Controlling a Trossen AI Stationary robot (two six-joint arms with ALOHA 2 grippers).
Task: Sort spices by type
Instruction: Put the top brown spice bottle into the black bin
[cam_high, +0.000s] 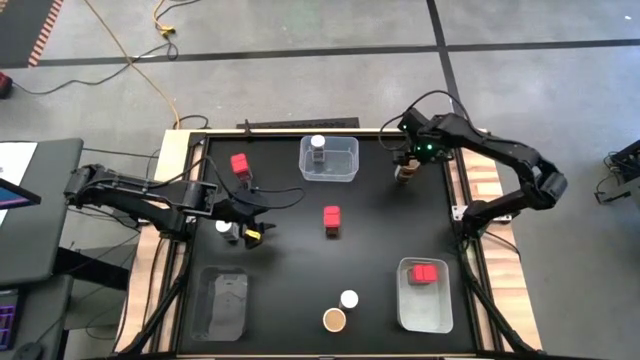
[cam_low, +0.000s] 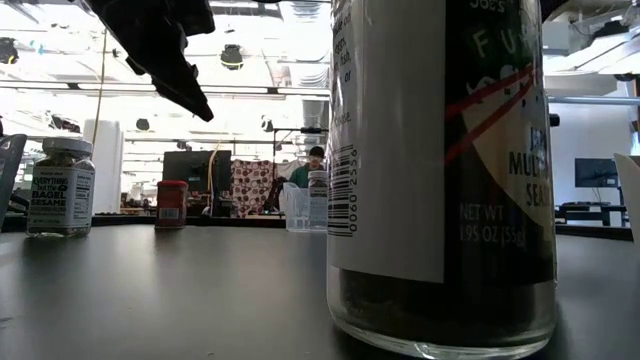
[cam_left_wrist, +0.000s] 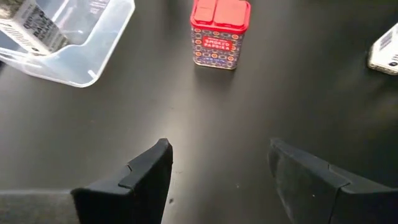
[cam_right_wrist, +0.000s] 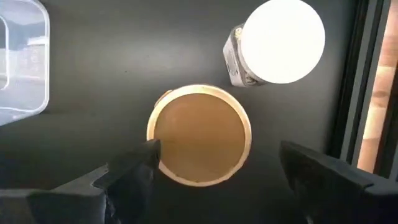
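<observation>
The black counter (cam_high: 300, 250) carries three clear bins: one at the far middle (cam_high: 345, 170) with a white-lid jar (cam_high: 317, 146) in it, one at the near right (cam_high: 425, 305) with a red tin (cam_high: 427, 273) inside, and one at the near left (cam_high: 224, 300).

The left arm reaches in from the left; its jaws (cam_high: 250, 228) stand open well above the counter, gripping nothing, with a white-lid jar (cam_high: 223, 226) just beside them.

The right arm bends over the far right corner, its jaws (cam_right_wrist: 214, 165) open directly above a tan-lid jar (cam_right_wrist: 200, 134), with a white-lid jar (cam_right_wrist: 278, 46) just beside it.

Loose tins stand at the far left (cam_high: 240, 164) and the centre (cam_high: 332, 218). Near the front edge a white-lid jar (cam_high: 349, 298) and a tan-lid jar (cam_high: 334, 319) stand close together.
</observation>
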